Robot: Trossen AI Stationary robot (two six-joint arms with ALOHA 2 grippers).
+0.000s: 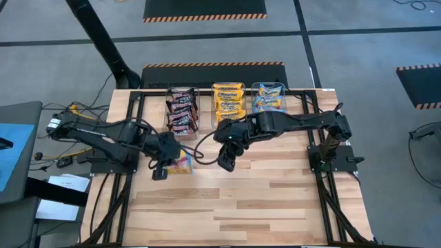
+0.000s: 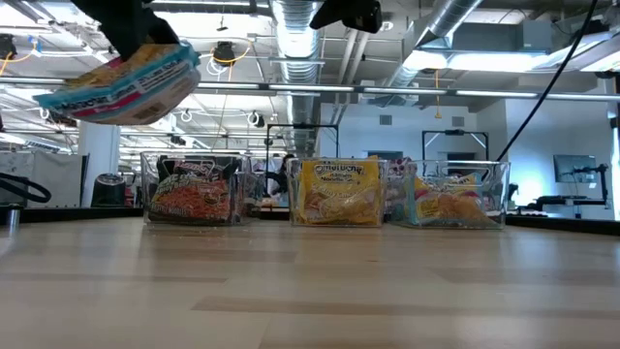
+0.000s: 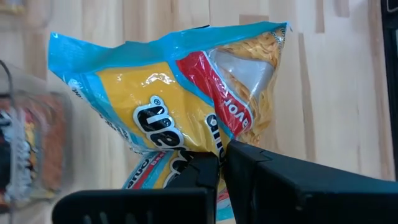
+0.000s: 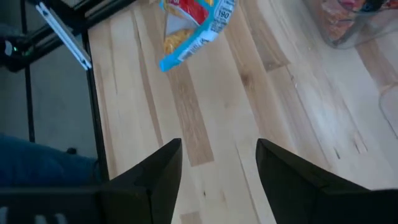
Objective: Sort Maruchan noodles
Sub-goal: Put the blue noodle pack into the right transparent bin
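Note:
My left gripper [image 1: 164, 167] is shut on a blue-yellow Maruchan noodle packet [image 1: 181, 164] over the table's left middle. In the low view this packet [image 2: 121, 82] hangs high above the wood. My right gripper [image 1: 225, 162] hovers open to the right of it, touching nothing; its wrist view shows the packet [image 4: 193, 25] ahead of its fingers. Three clear tubs stand in a row at the far edge: one with dark red-black packets [image 1: 182, 110], one with yellow-orange packets [image 1: 229, 102], one with blue-yellow packets [image 1: 269, 98]. My left gripper pinches the blue-yellow packet between its two fingers [image 3: 261, 177] at one edge of the wrapper [image 3: 186, 163]. The fingers come from above, slanting from the table's left. The packet is lifted clear of the table and sticks out past the fingertips, tilted near level.
The tubs [image 2: 194, 194] [image 2: 339, 194] [image 2: 455, 194] line the far edge between black frame rails [image 1: 134, 103]. Bare wood [image 1: 241, 207] fills the near half of the table. The right arm [image 1: 296, 122] reaches in from the right, just in front of the tubs.

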